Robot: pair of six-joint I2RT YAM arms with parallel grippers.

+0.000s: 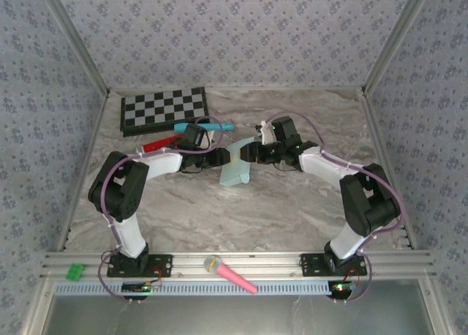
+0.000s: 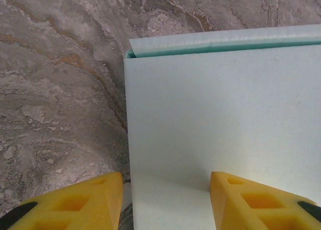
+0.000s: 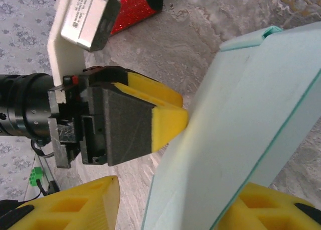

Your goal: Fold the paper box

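Where grippers point(image 2: 164, 182) point(image 3: 178, 186) meet, paper box point(image 1: 235, 171) tilts.

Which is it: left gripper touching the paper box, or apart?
Touching. In the right wrist view, the left gripper has its yellow fingertip against the paper box panel, with no gap between them.

Lab cell: patterned enclosure walls point(image 1: 241, 28), aluminium rail point(image 1: 241, 264), checkerboard point(image 1: 164, 110), marble-look tabletop point(image 1: 241, 211).

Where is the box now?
In the top view the box sits mid-table between the left gripper and right gripper, just in front of the teal pen.
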